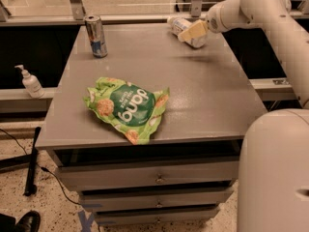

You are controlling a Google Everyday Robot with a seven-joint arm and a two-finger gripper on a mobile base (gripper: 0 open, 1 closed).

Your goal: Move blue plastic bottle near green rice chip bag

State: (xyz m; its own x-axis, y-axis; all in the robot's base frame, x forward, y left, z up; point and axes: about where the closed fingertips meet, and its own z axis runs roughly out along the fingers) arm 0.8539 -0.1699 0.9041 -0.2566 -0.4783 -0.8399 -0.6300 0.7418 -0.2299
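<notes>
The blue plastic bottle (177, 23) lies on its side at the bench's (207, 95) far right corner, the gripper (191, 32) across its middle, whether gripping I cannot tell, and the green rice chip bag (128, 108) lies well apart, front-left.

Thick, rounded, glossy white tubes made up the robot's arm (273, 18). Its cream-yellow wedge-shaped gripper (191, 32) was over the far right corner of the grey flat-topped table (203, 95); directly behind the jaws sat a bulbous white wrist housing (221, 16).

Single high view, angled down across table (203, 95); gripper (192, 32) at far right corner.
</notes>
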